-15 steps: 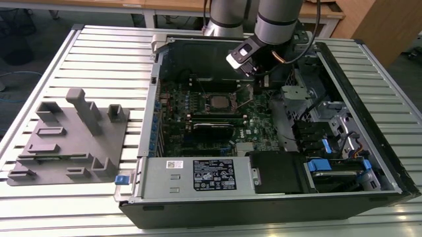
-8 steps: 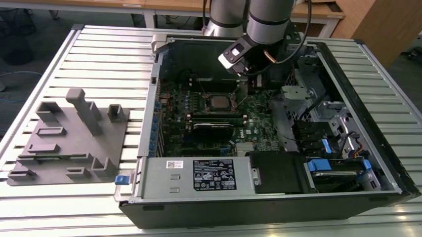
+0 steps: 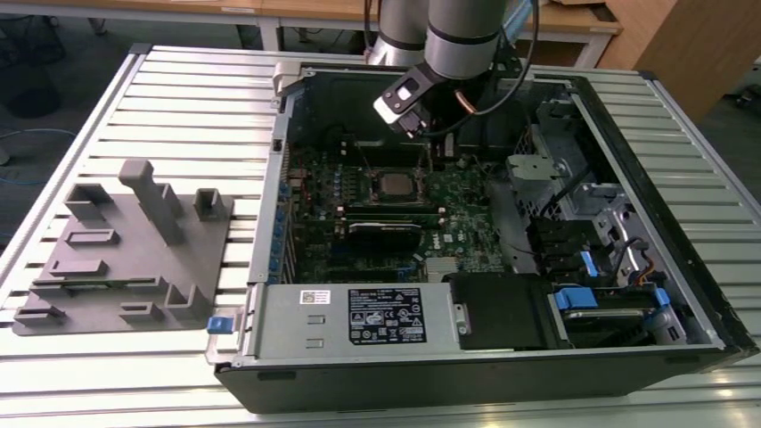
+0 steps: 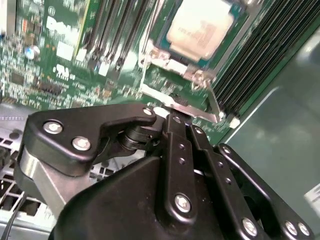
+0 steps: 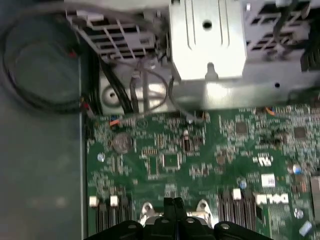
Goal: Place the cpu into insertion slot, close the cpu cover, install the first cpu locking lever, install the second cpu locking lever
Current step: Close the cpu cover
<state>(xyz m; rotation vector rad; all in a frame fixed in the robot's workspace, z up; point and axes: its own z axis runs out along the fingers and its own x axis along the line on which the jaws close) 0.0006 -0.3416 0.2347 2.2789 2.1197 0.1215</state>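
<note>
The cpu (image 3: 393,185) (image 4: 200,27), a flat square chip with a dull silver top, lies in the insertion slot (image 3: 370,185) (image 4: 156,54) on the green board. A thin silvery plate, seemingly the cpu cover (image 4: 186,111), stands open at the socket's near side, with a thin wire lever (image 4: 213,99) beside it. My gripper (image 3: 426,132) (image 4: 172,117) (image 5: 173,202) hangs above the board just off the socket. Its black fingers are pressed together with nothing between them, the tips close to the plate's edge. Whether they touch it I cannot tell.
The open computer case (image 3: 267,223) lies on a slatted metal table (image 3: 178,98). Long black memory slots (image 4: 260,55) run beside the socket. A metal drive cage (image 5: 207,40) and loose cables (image 5: 30,75) fill one end. A grey fixture block (image 3: 131,250) sits at the exterior view's left.
</note>
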